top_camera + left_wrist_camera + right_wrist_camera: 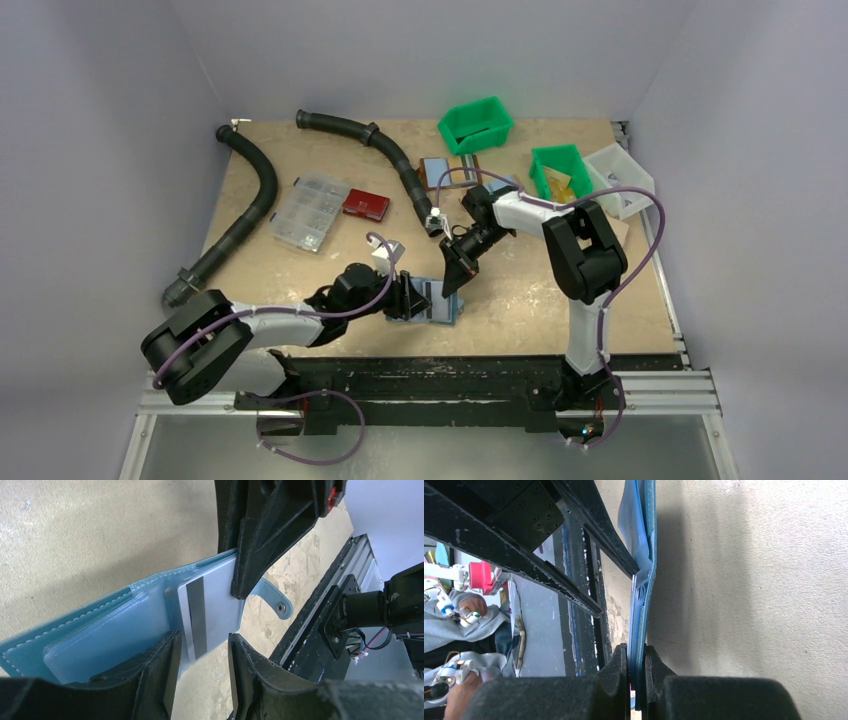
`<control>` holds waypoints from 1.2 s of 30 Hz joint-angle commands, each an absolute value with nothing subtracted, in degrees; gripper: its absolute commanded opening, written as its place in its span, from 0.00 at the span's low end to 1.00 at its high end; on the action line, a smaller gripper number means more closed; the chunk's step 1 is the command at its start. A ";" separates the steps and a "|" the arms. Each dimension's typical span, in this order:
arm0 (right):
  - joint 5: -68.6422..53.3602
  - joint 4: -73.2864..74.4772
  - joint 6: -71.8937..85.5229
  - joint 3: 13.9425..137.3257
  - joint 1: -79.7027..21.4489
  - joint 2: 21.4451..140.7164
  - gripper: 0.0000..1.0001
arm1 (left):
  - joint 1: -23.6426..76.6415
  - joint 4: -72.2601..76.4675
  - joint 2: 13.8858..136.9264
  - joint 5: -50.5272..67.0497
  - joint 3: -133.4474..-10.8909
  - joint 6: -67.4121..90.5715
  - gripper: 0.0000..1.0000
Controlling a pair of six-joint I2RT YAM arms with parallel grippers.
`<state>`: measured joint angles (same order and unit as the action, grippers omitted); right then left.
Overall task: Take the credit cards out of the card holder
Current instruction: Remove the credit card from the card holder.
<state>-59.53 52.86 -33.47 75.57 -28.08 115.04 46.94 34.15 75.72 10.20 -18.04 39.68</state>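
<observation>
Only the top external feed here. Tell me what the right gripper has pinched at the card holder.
Observer: The right gripper is shut on the edge of the card holder, with thin blue layers between its fingers.
Operator: Report any card showing.
Observer: One card with a dark magnetic stripe sits in a light-blue pocket, beside the snap tab.
Operator: Now the left gripper.
Observer: The left gripper has its jaws apart, with that card's lower edge showing between them.

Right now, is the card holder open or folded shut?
Open. Left wrist view shows the card holder spread, light-blue inner pockets exposed, snap tab unfastened, a striped card sticking out.
</observation>
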 commanded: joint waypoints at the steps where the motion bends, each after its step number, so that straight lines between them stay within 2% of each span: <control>1: -63.53 55.27 -35.38 77.92 -28.30 115.21 0.00 | 46.58 35.23 77.79 8.96 -18.60 37.67 0.43; 8: -65.66 56.88 -36.79 78.18 -28.30 115.05 0.00 | 46.51 37.49 80.86 8.28 -17.95 38.71 0.41; 11: -66.37 57.37 -37.23 78.25 -28.38 115.34 0.00 | 46.50 40.28 81.65 9.88 -17.76 39.59 0.36; 18: -67.32 58.17 -38.06 78.43 -29.00 115.73 0.00 | 46.51 47.66 84.99 13.48 -17.52 42.21 0.34; 23: -67.10 58.57 -38.55 78.61 -29.12 116.39 0.00 | 46.46 52.90 88.61 14.76 -17.09 44.21 0.24; 28: -66.49 58.80 -39.01 78.71 -29.26 116.66 0.00 | 46.38 55.34 91.23 15.03 -17.10 44.50 0.00; 32: -64.92 58.80 -39.53 79.01 -29.24 117.15 0.00 | 45.85 56.22 91.24 15.24 -16.17 43.63 0.00; 36: -63.70 57.74 -38.46 79.03 -29.18 117.80 0.23 | 45.12 56.06 91.44 15.45 -15.12 42.53 0.00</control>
